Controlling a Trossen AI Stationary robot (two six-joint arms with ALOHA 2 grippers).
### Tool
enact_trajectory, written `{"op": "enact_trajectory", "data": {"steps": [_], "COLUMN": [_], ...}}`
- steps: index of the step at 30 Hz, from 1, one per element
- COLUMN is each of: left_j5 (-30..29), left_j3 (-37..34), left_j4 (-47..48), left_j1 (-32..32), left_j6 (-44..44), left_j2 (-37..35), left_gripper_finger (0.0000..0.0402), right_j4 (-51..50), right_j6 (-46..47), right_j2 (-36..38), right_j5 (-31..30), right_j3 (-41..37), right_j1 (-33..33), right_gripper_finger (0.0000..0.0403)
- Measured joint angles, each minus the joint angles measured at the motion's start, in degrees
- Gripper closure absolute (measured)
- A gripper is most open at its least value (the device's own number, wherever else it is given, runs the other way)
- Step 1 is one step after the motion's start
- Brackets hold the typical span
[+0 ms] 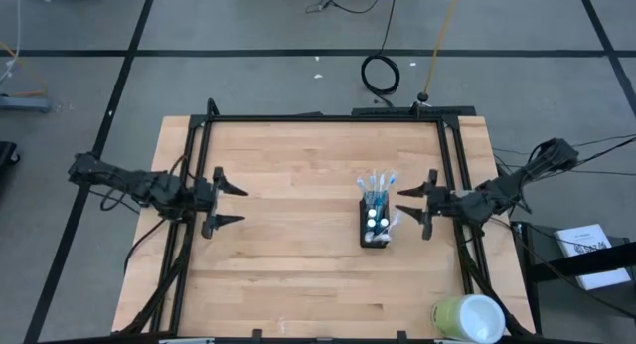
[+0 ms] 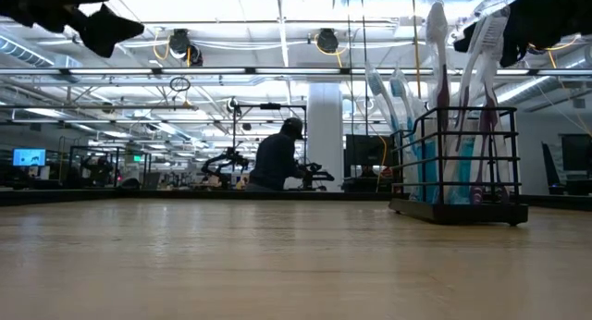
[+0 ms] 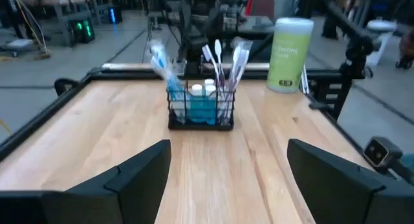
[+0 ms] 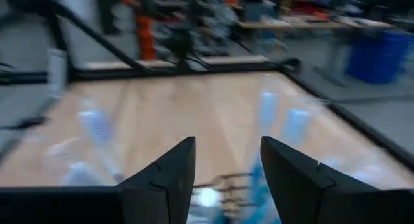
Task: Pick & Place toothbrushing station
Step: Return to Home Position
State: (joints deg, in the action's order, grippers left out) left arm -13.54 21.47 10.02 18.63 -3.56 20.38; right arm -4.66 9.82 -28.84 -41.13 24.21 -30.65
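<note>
The black wire-mesh holder [image 1: 375, 227] stands upright on its base on the wooden table [image 1: 298, 274], right of the middle. Blue-and-white toothbrushes [image 1: 378, 181] and white-capped tubes [image 1: 373, 218] stand in it. It also shows in the low view [image 2: 458, 163] and the left wrist view [image 3: 200, 111]. My right gripper [image 1: 408, 203] is open, just right of the holder and above the table, near the brush tops [image 2: 435, 33]; its wrist view shows the holder [image 4: 220, 191] low between its fingers. My left gripper [image 1: 233, 206] is open and empty at the table's left, pointing at the holder.
A yellow-green and white cylinder [image 1: 467, 319] stands at the table's near right corner and shows in the left wrist view [image 3: 289, 52]. A black frame [image 1: 328, 117] runs round the table. Bare wood lies between my left gripper and the holder. A person [image 2: 276, 158] sits far behind the table.
</note>
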Motion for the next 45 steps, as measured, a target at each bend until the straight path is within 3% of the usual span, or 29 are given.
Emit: {"op": "enact_trajectory", "data": {"steps": [5, 10, 14, 24, 30, 36, 45], "left_j5": [0.00, -0.70, -0.42, 2.20, 2.58, 9.55, 9.56], "left_j3": [-6.04, -8.60, -10.04, -13.79, -17.42, -17.64, -17.64], "left_j4": [-5.83, -5.32, -3.99, -1.24, -2.42, -4.15, -4.15], "left_j1": [-0.26, -1.89, -4.20, -10.25, -13.77, -17.01, -18.25], "left_j6": [3.49, 3.63, 3.81, 3.72, 1.43, 3.10, 2.90], "left_j2": [-3.60, -6.81, -10.12, -20.05, -20.03, -20.04, -20.04], "left_gripper_finger": [0.0089, 0.0089, 0.0089, 0.0089, 0.0089, 0.0089, 0.0089], "right_j4": [15.18, 29.01, 34.64, 36.71, 36.61, 36.10, 34.77], "right_j6": [-3.04, -3.61, -3.42, -3.79, -4.64, -7.29, -12.19], "right_j2": [3.30, 3.25, 2.69, 2.49, 2.49, 2.45, 4.74], "right_j5": [7.69, 14.36, 20.49, 27.45, 31.43, 32.42, 36.71], "right_j3": [-8.68, -15.06, -17.89, -19.51, -19.59, -19.61, -19.65], "right_j1": [0.54, 2.77, 5.55, 11.59, 15.24, 19.97, 26.12], "right_gripper_finger": [0.0236, 0.0233, 0.0233, 0.0233, 0.0234, 0.0238, 0.0238]}}
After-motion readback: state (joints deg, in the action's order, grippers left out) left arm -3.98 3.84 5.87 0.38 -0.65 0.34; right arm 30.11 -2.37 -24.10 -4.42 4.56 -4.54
